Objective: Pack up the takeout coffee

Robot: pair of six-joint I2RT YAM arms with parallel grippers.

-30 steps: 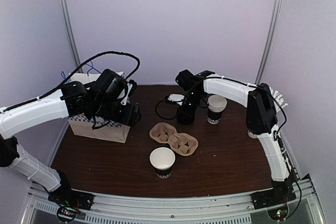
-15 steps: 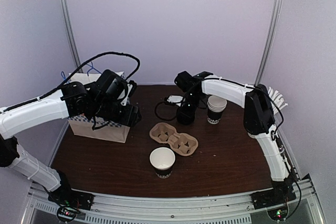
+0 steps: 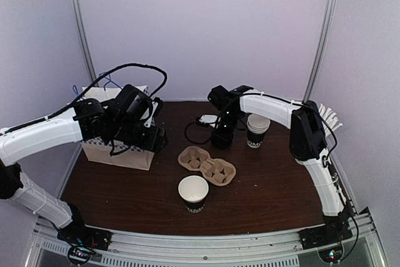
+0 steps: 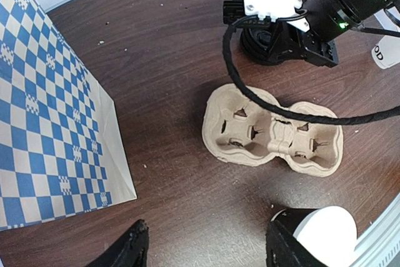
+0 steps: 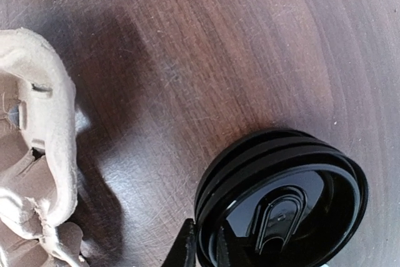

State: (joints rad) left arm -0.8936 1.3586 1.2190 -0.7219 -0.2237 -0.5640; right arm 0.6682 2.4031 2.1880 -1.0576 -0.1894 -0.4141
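Right tool [image 3: 221,138] hangs low over the lids [image 5: 275,167], a short black stack on the desk [image 3: 125,186] at the far middle, just behind the carrier [image 3: 207,166]. Its jaws look narrow, with one finger [image 5: 185,248] against the rim of the top lid [image 5: 284,214], but whether that lid is truly pinched cannot be told. Left tool [image 4: 209,247] hovers wide and holds nothing, beside the checked bag [image 4: 50,123]. The cup [image 3: 193,192] stands upright and uncovered toward the front edge, just on the near side of the carrier and well apart from the lids. The step in hand seems to be taking one lid for that cup. To do it well, the grip should bite only the topmost rim, not the ridges beneath, since nested lids are likely to cling and come up together. A straight, slow lift would show whether one lid parts cleanly. The lid should then travel level, meet the cup squarely and be pressed evenly all round, as a light paper cup may tip or crush under a one-sided push; the left tool could steady it.
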